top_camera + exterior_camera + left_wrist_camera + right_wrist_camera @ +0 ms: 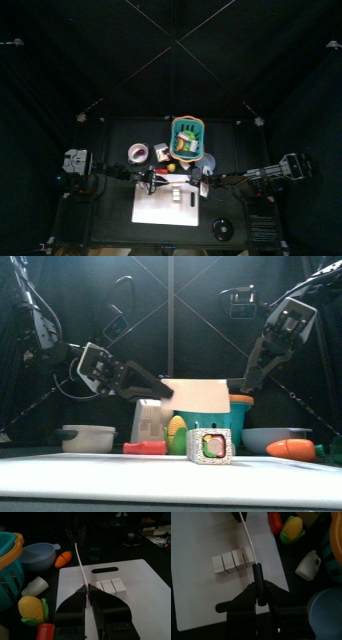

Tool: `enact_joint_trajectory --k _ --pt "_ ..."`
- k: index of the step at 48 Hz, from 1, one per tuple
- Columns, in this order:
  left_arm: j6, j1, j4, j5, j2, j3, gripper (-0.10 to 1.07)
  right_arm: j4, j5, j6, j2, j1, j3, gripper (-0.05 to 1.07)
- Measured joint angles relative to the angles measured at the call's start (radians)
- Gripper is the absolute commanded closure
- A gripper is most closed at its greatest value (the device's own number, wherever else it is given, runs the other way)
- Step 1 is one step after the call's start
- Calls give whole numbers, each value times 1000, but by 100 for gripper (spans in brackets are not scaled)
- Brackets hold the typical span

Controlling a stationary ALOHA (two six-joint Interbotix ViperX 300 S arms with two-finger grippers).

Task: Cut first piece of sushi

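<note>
A row of four sushi pieces [110,586] [232,561] lies on the white cutting board [133,607] [167,210]; the front view shows it end-on as one piece [209,446]. A pale-bladed knife [195,391] hangs a little above it, seen edge-on in the left wrist view as a thin line [80,567] along the row's end piece. My left gripper [87,594] [158,386] is shut on one end of the blade. My right gripper [256,587] [238,384] is shut on the black handle [256,572].
Beside the board lie a blue bowl [39,554], a carrot [63,558], a white bottle [35,585], toy corn [30,607] and a teal basket [8,557]. A green basket [189,135] stands behind the board. A black pot lid sits at the front right.
</note>
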Motion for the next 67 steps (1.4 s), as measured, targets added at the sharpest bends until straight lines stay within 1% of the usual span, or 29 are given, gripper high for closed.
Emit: enact_joint_trajectory --k 6,15,30,41,67 --pt "-25 -15 0 -9 11 0 49 9 0 0 6 6 0 69" --pt "-35 -29 -2 -11 21 -3 49 21 0 0 8 15 3 69" --pt "-37 -29 -2 -12 44 -11 49 31 0 0 28 17 8 69" --pt "-40 -31 -26 -12 52 -8 49 31 0 0 55 15 6 69" --pt "-40 -40 -32 -15 61 -5 49 44 -2 0 57 28 3 69"
